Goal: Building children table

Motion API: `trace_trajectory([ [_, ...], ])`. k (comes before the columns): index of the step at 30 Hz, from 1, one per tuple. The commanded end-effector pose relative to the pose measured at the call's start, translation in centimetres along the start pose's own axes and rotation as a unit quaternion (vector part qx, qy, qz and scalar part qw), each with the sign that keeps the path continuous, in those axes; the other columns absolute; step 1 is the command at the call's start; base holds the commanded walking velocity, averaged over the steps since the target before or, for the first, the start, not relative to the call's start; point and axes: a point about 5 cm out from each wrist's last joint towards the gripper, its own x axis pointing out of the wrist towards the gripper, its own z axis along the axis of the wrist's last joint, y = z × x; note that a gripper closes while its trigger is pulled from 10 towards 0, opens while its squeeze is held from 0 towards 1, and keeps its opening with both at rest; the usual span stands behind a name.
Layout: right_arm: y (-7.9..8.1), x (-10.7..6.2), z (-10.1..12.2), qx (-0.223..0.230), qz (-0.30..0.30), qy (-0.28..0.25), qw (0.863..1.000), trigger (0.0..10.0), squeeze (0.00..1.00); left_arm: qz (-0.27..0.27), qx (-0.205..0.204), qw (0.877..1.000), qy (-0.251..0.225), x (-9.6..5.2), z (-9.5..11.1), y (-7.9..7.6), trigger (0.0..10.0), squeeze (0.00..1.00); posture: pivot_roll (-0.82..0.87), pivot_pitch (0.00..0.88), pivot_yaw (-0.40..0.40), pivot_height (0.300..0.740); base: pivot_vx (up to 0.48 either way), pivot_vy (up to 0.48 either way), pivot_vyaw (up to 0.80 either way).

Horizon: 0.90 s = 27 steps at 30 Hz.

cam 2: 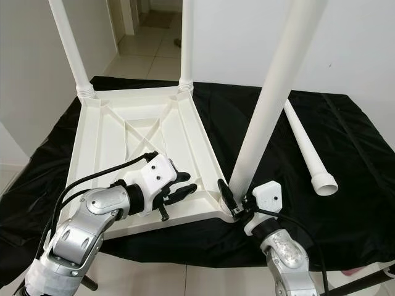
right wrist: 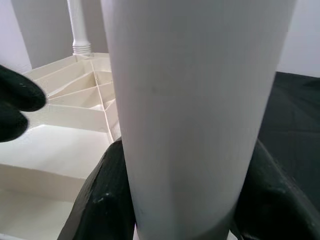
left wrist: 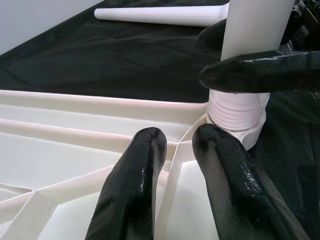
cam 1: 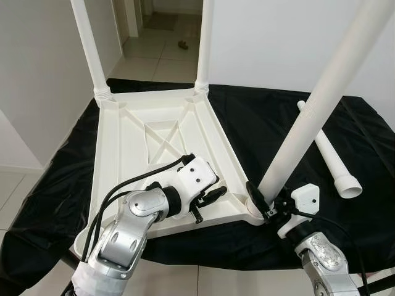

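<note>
Standing in the tabletop [cam 1: 133,154]: three legs [cam 1: 321,98]; one loose leg [cam 1: 330,157].

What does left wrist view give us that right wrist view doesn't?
Left wrist alone: the threaded base of the third leg seated in the tabletop's corner socket, the spare leg lying on the black cloth, and the left pincer hovering over a rib.
Right wrist alone: a far upright leg and the right pincer clamped around the third leg.
Both: the third leg and the upturned white tabletop.
</note>
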Motion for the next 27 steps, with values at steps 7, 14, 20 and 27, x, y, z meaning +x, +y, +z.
trace_trajectory([
  [7,-0.8,-1.3,-4.0,0.052,-0.028,0.111,0.992,10.0,0.0,0.03,0.007,0.999,-0.011,-0.1,0.7,0.3,10.0,0.0,0.0,0.085,0.015,0.74,0.0,0.0,0.0],
  [14,-1.3,-0.9,-4.1,0.061,-0.029,0.118,0.991,10.0,0.0,0.031,0.008,0.999,-0.01,-0.2,0.7,0.3,10.0,0.0,0.0,0.089,0.015,0.74,0.0,0.0,0.0],
  [20,-1.6,-0.5,-4.1,0.058,-0.021,0.127,0.99,10.0,0.0,0.032,0.008,0.999,-0.011,-0.3,0.8,0.3,10.0,0.0,0.0,0.088,0.012,0.74,0.0,0.0,0.0],
  [27,-1.8,-0.2,-4.0,0.061,-0.015,0.138,0.988,10.0,0.0,0.033,0.008,0.999,-0.011,-0.3,0.8,0.3,10.0,0.0,0.0,0.091,0.007,0.74,0.0,0.0,0.0],
])
